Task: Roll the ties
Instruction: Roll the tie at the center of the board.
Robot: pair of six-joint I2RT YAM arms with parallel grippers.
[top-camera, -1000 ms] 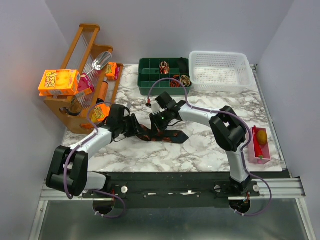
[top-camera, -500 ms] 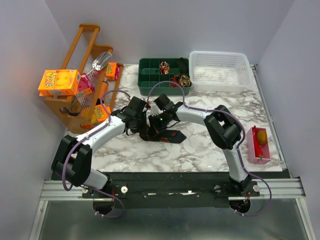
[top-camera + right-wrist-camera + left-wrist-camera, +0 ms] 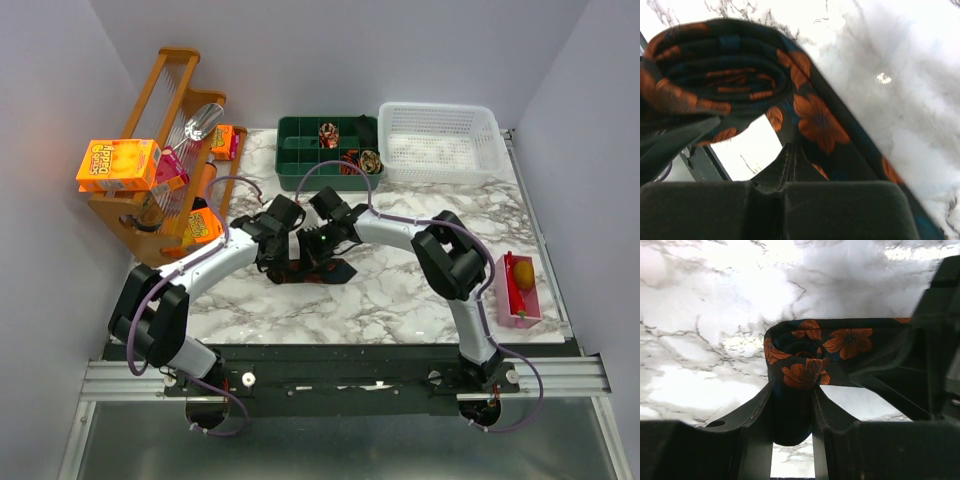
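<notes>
Pinching the half-wound coil of the floral tie [image 3: 805, 375] between its fingers [image 3: 757, 412], the left gripper [image 3: 792, 390] holds it near the middle of the marble table [image 3: 420, 300]. The tie's unwound tail runs flat from the coil toward the right arm's side. The right gripper [image 3: 790, 152] is pressed together, its tips against that tail just beside the coil; whether fabric is caught I cannot tell. Rolling would likely proceed along the tail, and the left arm already has the coil.

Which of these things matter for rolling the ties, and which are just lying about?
In use: dark navy fabric tie with orange flowers, in the left fingers; coiled ties in the green compartment tray.
Lying about: white plastic basket, wooden rack, orange cardboard box, pink tray.
</notes>
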